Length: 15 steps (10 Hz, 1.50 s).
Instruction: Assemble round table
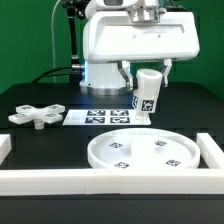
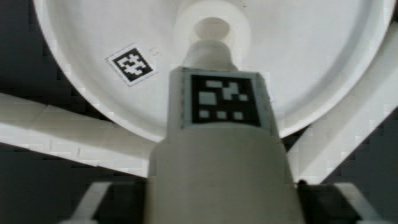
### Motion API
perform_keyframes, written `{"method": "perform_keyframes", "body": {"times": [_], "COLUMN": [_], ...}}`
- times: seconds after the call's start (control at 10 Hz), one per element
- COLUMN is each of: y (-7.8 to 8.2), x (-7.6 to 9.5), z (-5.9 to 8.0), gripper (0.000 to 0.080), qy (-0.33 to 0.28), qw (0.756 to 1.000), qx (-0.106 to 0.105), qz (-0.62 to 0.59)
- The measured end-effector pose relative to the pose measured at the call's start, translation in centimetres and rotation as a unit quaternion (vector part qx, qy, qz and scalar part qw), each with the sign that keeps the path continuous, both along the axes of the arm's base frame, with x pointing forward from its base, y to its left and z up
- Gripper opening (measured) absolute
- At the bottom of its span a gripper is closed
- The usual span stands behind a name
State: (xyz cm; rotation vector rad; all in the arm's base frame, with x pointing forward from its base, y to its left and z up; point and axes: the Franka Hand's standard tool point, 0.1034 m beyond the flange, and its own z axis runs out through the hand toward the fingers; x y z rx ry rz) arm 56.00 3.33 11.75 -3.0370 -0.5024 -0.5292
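- The black table (image 1: 50, 150) filled most of the exterior view, with my white arm rising at its far side.
- White border rails (image 1: 60, 182) framed the table's near edge, with shorter runs at both sides. In the wrist view two rails (image 2: 54, 125) showed as pale bars on either side of my pincer.
- The round disc (image 1: 96, 152) lay flat on the table, rim up, just inside the near rail and toward the exterior view's right. Several small black-and-white tags sat on its face. In the wrist view the disc (image 2: 107, 30) spread across the background, with one tag clearly visible.
- The marker board (image 1: 105, 117) lay flat beyond the disc, near my arm's base.
- The four-armed cross piece (image 1: 35, 116) lay on the table at the exterior view's left, beside the marker board and well apart from the disc and from my pincer.
- The short post (image 1: 148, 95) hung in the air from my pincer, near upright, with a tag on its side. Its lower end sat above the middle of the disc and clear of it.
- In the wrist view the post (image 2: 217, 150) ran straight out from between my fingers toward the disc's middle, with its tag facing the camera.
- My pincer (image 1: 146, 80) was partly open, holding the post by its upper end, one finger on each side.
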Motion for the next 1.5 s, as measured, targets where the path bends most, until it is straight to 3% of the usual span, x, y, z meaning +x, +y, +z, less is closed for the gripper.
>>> {"method": "perform_keyframes", "body": {"times": [0.3,0.5,0.6,1.1,1.5], "y": [-0.2,-1.9,-2.3,-0.2,0.1], "x": [0.8,1.3,0.8,0.3,0.1], "z": [-0.2,0.0,-0.7,-1.3,-1.5], "gripper": [0.0409,0.0409,0.0409,0.0409,0.0409], "qy": [-0.022,-0.088,-0.101,-0.093,-0.089], "qw": [1.000,0.996,0.995,0.996,0.996], "qx": [-0.003,-0.024,-0.027,-0.016,-0.010], "qz": [-0.004,-0.004,-0.010,-0.006,-0.013]}}
